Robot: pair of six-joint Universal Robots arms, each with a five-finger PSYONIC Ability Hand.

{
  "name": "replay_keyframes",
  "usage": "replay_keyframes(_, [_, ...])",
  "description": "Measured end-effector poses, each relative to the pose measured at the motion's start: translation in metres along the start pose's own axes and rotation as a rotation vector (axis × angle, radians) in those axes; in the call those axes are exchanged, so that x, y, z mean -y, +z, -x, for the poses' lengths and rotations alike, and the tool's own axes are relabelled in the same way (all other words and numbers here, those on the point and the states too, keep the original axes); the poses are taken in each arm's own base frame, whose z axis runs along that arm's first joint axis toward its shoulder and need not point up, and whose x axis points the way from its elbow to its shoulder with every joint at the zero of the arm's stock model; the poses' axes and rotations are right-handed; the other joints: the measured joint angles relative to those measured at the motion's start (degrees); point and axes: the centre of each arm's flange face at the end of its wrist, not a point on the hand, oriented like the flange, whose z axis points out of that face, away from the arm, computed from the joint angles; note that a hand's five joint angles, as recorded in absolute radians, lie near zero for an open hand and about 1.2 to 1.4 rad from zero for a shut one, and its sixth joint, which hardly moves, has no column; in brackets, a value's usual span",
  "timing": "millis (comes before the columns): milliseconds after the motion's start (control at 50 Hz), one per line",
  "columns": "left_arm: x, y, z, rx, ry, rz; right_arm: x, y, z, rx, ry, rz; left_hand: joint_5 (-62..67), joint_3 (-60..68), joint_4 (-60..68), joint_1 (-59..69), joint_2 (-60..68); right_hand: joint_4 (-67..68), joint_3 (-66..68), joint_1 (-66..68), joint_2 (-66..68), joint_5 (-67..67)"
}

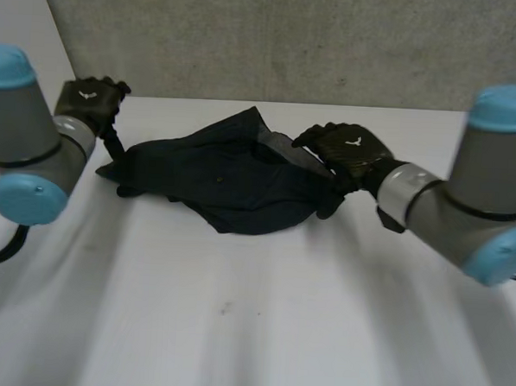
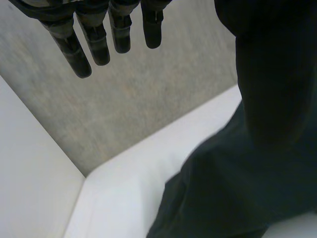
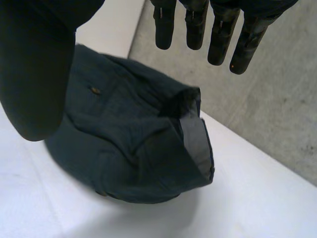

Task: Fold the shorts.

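Starting nearest me: one white table top (image 1: pixel 251 331), bare along its near half. Item next, farther in: one pair of dark navy cloth shorts (image 1: pixel 232 183), lying crumpled in a low heap across the middle of the table's far half, with a peak of cloth raised towards the back. My right wrist view shows the same shorts (image 3: pixel 129 148) under my palm, with a small round button (image 3: pixel 94 90) on the upper face and a turned-over edge showing pale grey lining (image 3: pixel 195 144). At the heap's right end is my right hand (image 1: pixel 351 150), black, over the cloth's edge; its fingers (image 3: pixel 195 25) are straight and spread, set well away from the thumb (image 3: pixel 34 74), closing on nothing. At the heap's left end is my left hand (image 1: pixel 90 102), black, raised above the table's far left corner. Its fingers (image 2: pixel 91 42) are straight and side by side, clear of the cloth, and the shorts (image 2: pixel 237 198) lie below the palm; I cannot tell whether the thumb touches them. Farthest: one rough grey concrete wall (image 1: pixel 292 39) behind the table's back edge.
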Motion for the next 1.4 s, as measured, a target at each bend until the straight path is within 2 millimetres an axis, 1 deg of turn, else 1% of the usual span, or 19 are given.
replay_keyframes(60, [-0.019,0.019,-0.004,-0.001,0.006,0.019,-0.021,0.031,-0.001,-0.065,0.027,-0.005,0.00,0.00,0.00,0.01,0.00,0.00,0.00,0.00,0.00,0.00])
replay_keyframes(240, [-0.057,0.044,-0.009,-0.008,0.023,0.080,-0.055,0.069,0.001,-0.150,0.035,-0.035,2.38,2.31,2.82,3.80,3.31,1.64,2.14,1.53,2.35,1.68])
replay_keyframes(280, [-0.062,0.046,-0.012,-0.019,0.031,0.092,-0.062,0.074,0.004,-0.152,0.030,-0.038,13.76,13.75,14.54,17.04,15.53,24.03,25.18,23.69,25.28,22.54])
replay_keyframes(300, [-0.063,0.045,-0.014,-0.025,0.033,0.095,-0.063,0.075,0.005,-0.150,0.028,-0.039,22.01,22.88,22.96,26.35,23.86,24.03,25.18,23.69,25.28,22.54])
replay_keyframes(320, [-0.064,0.045,-0.015,-0.030,0.034,0.098,-0.063,0.075,0.005,-0.149,0.027,-0.039,25.64,26.77,26.70,30.26,27.72,38.16,39.26,36.52,39.83,35.59])
replay_keyframes(360, [-0.065,0.043,-0.019,-0.045,0.037,0.103,-0.061,0.074,0.006,-0.148,0.025,-0.040,37.09,37.49,38.29,40.35,39.09,48.87,49.96,43.14,51.13,46.47])
replay_keyframes(480, [-0.057,0.025,-0.034,-0.100,0.042,0.112,-0.031,0.049,0.004,-0.146,0.006,-0.052,52.76,53.01,53.99,52.05,54.35,53.15,55.43,44.46,54.55,50.55])
replay_keyframes(580, [-0.041,-0.006,-0.046,-0.156,0.048,0.123,-0.006,0.004,-0.002,-0.157,-0.083,-0.009,53.88,54.92,56.19,52.33,56.17,53.15,55.51,44.46,54.55,50.55])
replay_keyframes(700, [-0.026,-0.058,-0.062,-0.256,0.057,0.133,-0.020,-0.050,-0.020,-0.156,-0.226,0.193,53.88,54.96,56.19,52.33,56.22,53.15,55.51,44.46,54.55,50.95])
replay_keyframes(760, [-0.022,-0.077,-0.067,-0.294,0.060,0.135,-0.029,-0.066,-0.022,-0.136,-0.263,0.273,53.88,54.97,56.19,52.33,56.22,53.16,55.51,44.46,54.55,51.05])
replay_keyframes(800, [-0.018,-0.102,-0.071,-0.341,0.064,0.136,-0.039,-0.090,-0.018,-0.086,-0.309,0.394,53.88,54.96,56.17,52.33,56.22,53.12,55.41,44.45,54.48,51.04])
replay_keyframes(880, [-0.014,-0.131,-0.074,-0.385,0.069,0.129,-0.040,-0.115,-0.012,-0.023,-0.347,0.507,53.74,54.61,55.20,52.32,55.52,37.61,37.92,30.26,37.21,36.90])
replay_keyframes(900, [-0.013,-0.139,-0.075,-0.396,0.071,0.125,-0.036,-0.122,-0.012,-0.010,-0.353,0.529,53.67,54.37,54.81,52.32,55.21,17.12,17.46,11.19,16.35,16.23])
replay_keyframes(920, [-0.012,-0.145,-0.075,-0.403,0.072,0.123,-0.032,-0.126,-0.012,-0.009,-0.354,0.533,53.67,53.99,54.29,52.32,54.79,8.86,10.10,5.58,9.18,7.86])
replay_keyframes(980, [-0.009,-0.155,-0.075,-0.412,0.074,0.116,-0.015,-0.130,-0.016,-0.050,-0.335,0.483,53.67,53.87,54.20,52.32,54.64,0.81,1.56,0.64,1.52,0.33])
replay_keyframes(1100, [-0.001,-0.164,-0.072,-0.406,0.074,0.089,0.030,-0.118,-0.020,-0.146,-0.202,0.236,54.09,54.73,55.68,52.36,55.75,0.52,0.60,0.50,0.88,-0.05])
replay_keyframes(1160, [0.006,-0.166,-0.070,-0.399,0.070,0.069,0.038,-0.108,-0.018,-0.142,-0.132,0.167,54.25,55.82,56.83,52.45,56.87,0.52,0.60,0.50,0.88,-0.05])
replay_keyframes(1320, [0.033,-0.179,-0.063,-0.384,0.058,-0.023,0.028,-0.060,0.021,0.003,-0.035,0.134,54.25,55.95,57.02,52.45,57.00,0.52,0.60,0.50,0.88,-0.05])
replay_keyframes(1400, [0.043,-0.190,-0.062,-0.389,0.056,-0.062,0.009,-0.029,0.043,0.069,-0.040,0.133,54.25,55.95,57.03,52.45,57.01,0.52,0.61,0.50,0.88,-0.05])
